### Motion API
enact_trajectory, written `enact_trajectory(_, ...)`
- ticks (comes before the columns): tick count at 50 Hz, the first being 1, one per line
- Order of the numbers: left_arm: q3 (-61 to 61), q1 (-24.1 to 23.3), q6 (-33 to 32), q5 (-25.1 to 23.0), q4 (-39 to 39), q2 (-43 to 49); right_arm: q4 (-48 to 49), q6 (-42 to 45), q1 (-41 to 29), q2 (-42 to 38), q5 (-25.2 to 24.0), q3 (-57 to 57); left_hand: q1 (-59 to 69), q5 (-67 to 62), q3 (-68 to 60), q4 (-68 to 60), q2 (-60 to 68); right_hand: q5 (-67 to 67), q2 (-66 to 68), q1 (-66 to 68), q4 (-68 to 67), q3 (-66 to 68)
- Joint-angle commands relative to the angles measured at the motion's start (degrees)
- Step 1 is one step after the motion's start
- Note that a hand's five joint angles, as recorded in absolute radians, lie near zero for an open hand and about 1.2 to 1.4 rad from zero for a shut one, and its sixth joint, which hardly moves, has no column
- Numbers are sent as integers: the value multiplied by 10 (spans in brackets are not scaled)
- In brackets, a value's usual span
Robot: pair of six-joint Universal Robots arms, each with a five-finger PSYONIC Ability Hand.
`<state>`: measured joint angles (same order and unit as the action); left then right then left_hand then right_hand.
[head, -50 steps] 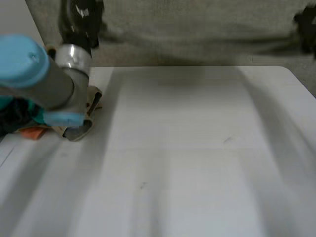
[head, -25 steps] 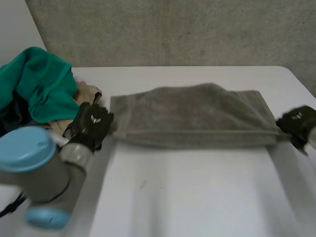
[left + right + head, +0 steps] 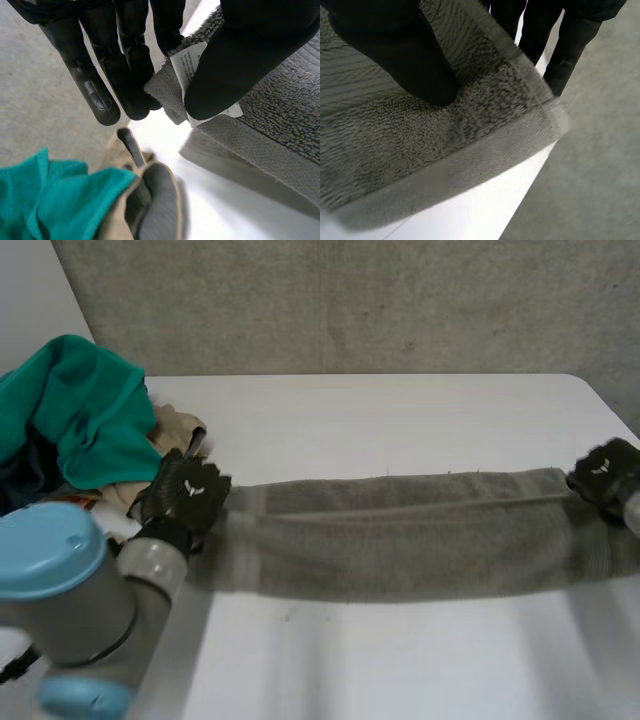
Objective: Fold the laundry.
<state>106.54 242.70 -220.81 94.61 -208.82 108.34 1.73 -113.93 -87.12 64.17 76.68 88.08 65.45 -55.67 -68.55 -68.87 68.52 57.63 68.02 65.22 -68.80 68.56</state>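
Note:
A grey-brown towel (image 3: 400,530) is stretched across the white table (image 3: 400,420) between my two hands. My left hand (image 3: 185,495) pinches the towel's left corner (image 3: 172,95) between thumb and fingers, with a white care label (image 3: 192,70) under the thumb. My right hand (image 3: 605,472) pinches the right corner (image 3: 520,100), thumb on top and fingers under the hem. The towel's near part sags onto the table.
A heap of laundry lies at the table's left: a teal garment (image 3: 75,410) over beige and orange pieces (image 3: 175,430). In the left wrist view the teal cloth (image 3: 55,200) and a beige piece (image 3: 150,195) lie just past my fingertips. The table's right edge (image 3: 600,400) is near my right hand.
The towel, held high a second ago, has come down and forward. It now lies as a narrower band, with both hands still holding its corners.

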Motion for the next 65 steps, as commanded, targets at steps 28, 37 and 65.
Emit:
enact_trajectory(28, -278, -70, -79, 90, -38, 209, 187, -169, -46, -159, 17, -192, -555, 557, 585, 589, -585, -576, -580, -552, 588, -586)
enact_trajectory(37, -222, -68, -68, 89, -32, 139, 16, -234, 42, -25, -81, -74, -555, 557, 585, 589, -585, -576, -580, -552, 588, -586)
enact_trajectory(65, -139, -70, 13, 87, -31, 71, 54, -169, 184, -115, -57, -64, -552, 555, 583, 587, -583, 124, 120, 148, -112, 114)
